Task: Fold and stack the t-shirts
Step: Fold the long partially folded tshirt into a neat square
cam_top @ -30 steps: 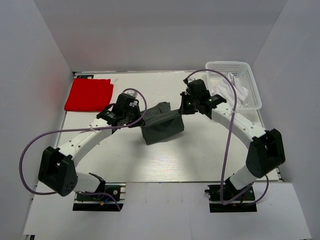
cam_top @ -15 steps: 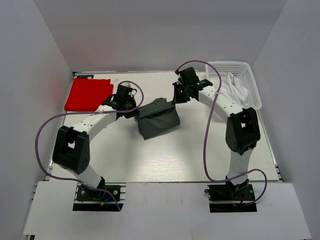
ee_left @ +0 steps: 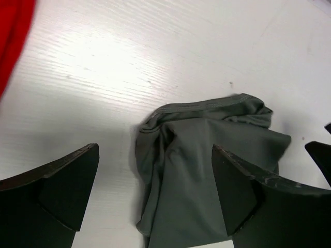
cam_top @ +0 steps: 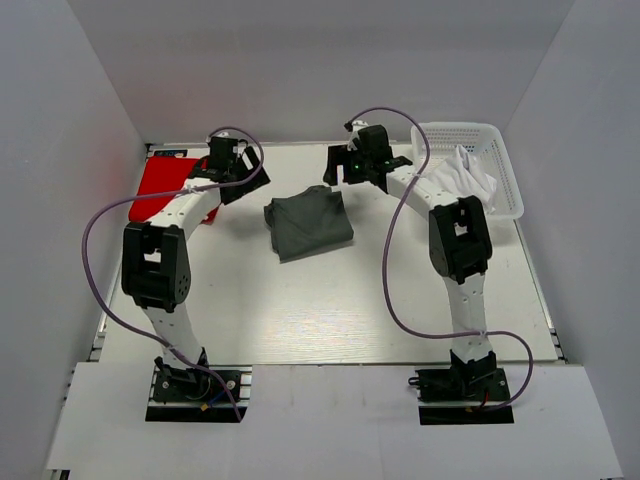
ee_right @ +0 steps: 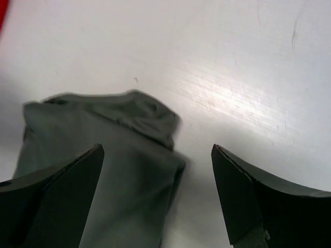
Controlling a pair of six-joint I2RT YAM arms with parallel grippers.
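Observation:
The dark grey t-shirt [cam_top: 308, 222] lies bunched in a rough fold on the white table [cam_top: 330, 310], free of both grippers. My left gripper [cam_top: 238, 184] hovers open just off its left side; in the left wrist view the grey cloth [ee_left: 207, 175] spreads below and between the wide jaws of that gripper [ee_left: 155, 150]. My right gripper [cam_top: 336, 170] is open beyond the shirt's far right corner, and the shirt [ee_right: 98, 155] shows under its jaws [ee_right: 158, 148]. The red t-shirt [cam_top: 160, 186] lies folded at the far left. A white t-shirt [cam_top: 466, 178] sits crumpled in the basket.
The white lattice basket [cam_top: 505, 175] stands at the far right corner of the table. Grey walls close in the left, back and right sides. Both arms stretch far forward, with purple cables looping over the near half of the table.
Both grippers have gone from shut on the grey t-shirt to open and let it go. The arms carried it toward the back, then pulled away; it now rests on the table.

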